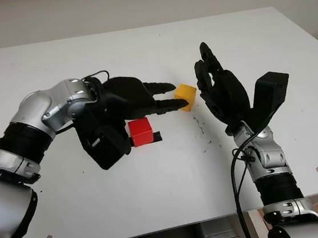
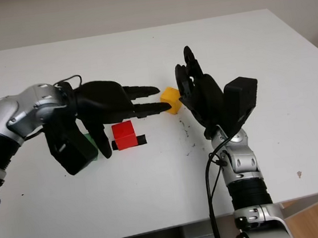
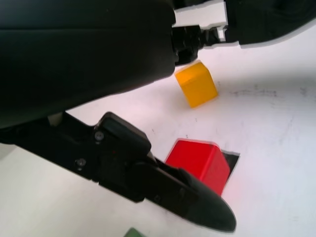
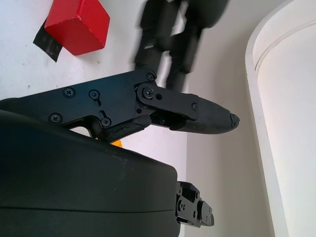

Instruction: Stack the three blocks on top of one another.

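Yellow block (image 1: 186,96): it sits on the white table (image 1: 155,188) at mid-depth, between your two hands, turned corner-on and a little tilted in the left wrist view.
Red block (image 1: 140,132): nearer and to the left of the yellow one, well apart from it, with a black tape mark (image 1: 157,136) touching its right side.
Green block (image 2: 90,147): left of the red one, mostly hidden behind your left arm.
Left hand (image 1: 145,100): open, holding nothing; its fingertips (image 1: 168,87) reach right to just beside the yellow block, and contact can't be confirmed.
Right hand (image 1: 219,89): open, raised just right of the yellow block.
Handling: judge the blocks small, light, rigid and smooth-faced, so they could slip.
Grip: pinch two opposite flat faces, not the corners; square up first.
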